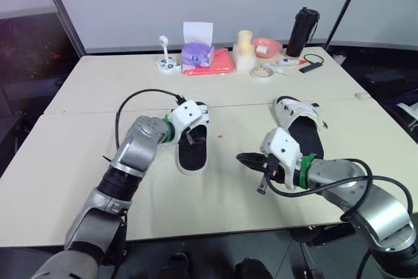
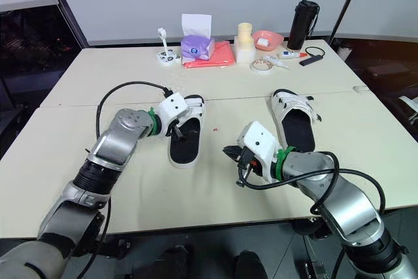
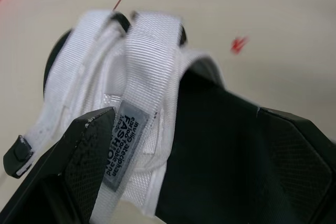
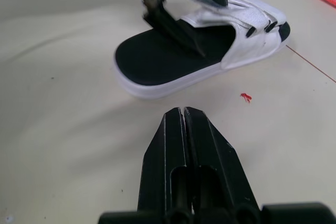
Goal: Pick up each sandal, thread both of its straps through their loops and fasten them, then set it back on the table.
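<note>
Two white-strapped sandals with black footbeds lie on the cream table [image 1: 78, 161]. The left sandal [image 1: 192, 148] is at the centre. My left gripper [image 1: 188, 136] is over its strap end, open, with one white strap [image 3: 142, 77] and its label between the fingers [image 3: 79, 171]. The right sandal [image 1: 302, 125] lies further right, untouched. My right gripper [image 1: 247, 159] hovers low over the table between the two sandals, shut and empty, its tips [image 4: 184, 113] pointing at the left sandal [image 4: 199, 51].
Along the far edge stand a purple tissue box [image 1: 197, 53] on a red cloth [image 1: 219, 65], a black bottle [image 1: 302, 31], a pink bowl [image 1: 266, 46], a tape roll [image 1: 262, 72] and a white gadget [image 1: 167, 63]. A tiny red scrap [image 1: 222, 136] lies beside the left sandal.
</note>
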Available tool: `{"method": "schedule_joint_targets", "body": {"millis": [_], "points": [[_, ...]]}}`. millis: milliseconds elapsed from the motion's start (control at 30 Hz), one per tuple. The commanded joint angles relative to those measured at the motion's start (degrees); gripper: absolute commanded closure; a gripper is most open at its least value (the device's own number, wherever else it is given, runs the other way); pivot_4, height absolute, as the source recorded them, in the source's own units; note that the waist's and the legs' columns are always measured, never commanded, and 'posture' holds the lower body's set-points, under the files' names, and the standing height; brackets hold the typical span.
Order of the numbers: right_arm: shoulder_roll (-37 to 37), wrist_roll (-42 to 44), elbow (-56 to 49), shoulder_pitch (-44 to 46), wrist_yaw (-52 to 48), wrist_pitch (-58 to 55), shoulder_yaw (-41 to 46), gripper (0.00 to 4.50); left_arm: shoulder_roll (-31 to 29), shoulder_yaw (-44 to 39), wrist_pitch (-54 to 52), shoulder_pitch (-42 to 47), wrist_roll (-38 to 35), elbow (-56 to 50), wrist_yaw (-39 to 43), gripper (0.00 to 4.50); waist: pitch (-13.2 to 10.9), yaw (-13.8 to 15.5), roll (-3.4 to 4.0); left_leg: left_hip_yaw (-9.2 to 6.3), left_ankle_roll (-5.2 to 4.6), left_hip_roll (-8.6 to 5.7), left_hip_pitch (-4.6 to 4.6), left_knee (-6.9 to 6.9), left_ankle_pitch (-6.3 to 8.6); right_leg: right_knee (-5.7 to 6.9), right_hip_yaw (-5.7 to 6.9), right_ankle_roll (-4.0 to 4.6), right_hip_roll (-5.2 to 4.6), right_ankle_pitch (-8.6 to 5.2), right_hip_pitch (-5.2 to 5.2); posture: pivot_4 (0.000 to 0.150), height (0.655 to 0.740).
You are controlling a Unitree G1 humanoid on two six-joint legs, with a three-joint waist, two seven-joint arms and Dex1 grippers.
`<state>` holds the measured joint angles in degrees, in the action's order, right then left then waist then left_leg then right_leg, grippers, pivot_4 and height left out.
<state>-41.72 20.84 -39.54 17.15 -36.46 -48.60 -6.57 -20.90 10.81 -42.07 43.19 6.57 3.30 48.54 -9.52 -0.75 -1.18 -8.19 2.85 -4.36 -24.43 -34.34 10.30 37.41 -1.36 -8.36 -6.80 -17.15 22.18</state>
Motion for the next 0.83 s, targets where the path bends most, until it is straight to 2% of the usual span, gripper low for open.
{"method": "schedule_joint_targets", "body": {"millis": [33,267,500,700,833], "points": [[-1.5,0.0,-0.1,1.2,-1.1,1.7,2.2,4.50,-0.6,-8.0,0.8,-1.9,-9.5,-4.5,3.0,0.06,0.0,0.0,0.00,0.00,0.00,0.02,0.00,0.00,0.00,0.00,0.00,0.00,0.00,0.00,0.01,0.150,0.7400],[-4.8,0.9,0.8,1.1,-3.5,2.8,6.3,4.50,-7.8,-15.4,-2.9,-4.1,-24.6,-5.9,13.3,0.06,0.0,-0.1,0.03,0.02,0.00,0.07,0.00,0.02,0.00,0.02,0.00,0.05,0.04,0.03,0.05,0.150,0.7400],[-10.3,2.4,1.8,0.2,-7.8,3.4,13.6,4.50,-16.0,-16.2,-0.8,-6.7,-31.3,-7.6,19.7,0.06,-0.1,0.1,0.06,0.03,0.00,0.10,0.00,0.01,0.00,-0.01,-0.01,0.07,0.02,0.03,0.02,0.150,0.7400],[-17.6,4.5,5.2,-1.5,-13.5,3.8,23.3,4.50,-20.3,-16.4,-1.5,-7.9,-35.8,-10.4,21.4,0.06,-0.1,0.0,0.09,0.06,0.00,0.17,-0.01,0.01,0.00,-0.04,-0.03,0.09,0.01,0.04,0.03,0.150,0.7400],[-20.6,5.5,6.1,-3.0,-16.5,3.8,26.5,4.50,-22.4,-16.3,-1.9,-10.1,-38.2,-11.9,22.3,0.06,-0.1,-0.1,0.12,0.09,-0.01,0.22,0.01,0.06,0.00,-0.04,-0.04,0.10,0.01,0.03,0.04,0.150,0.7400]]}}
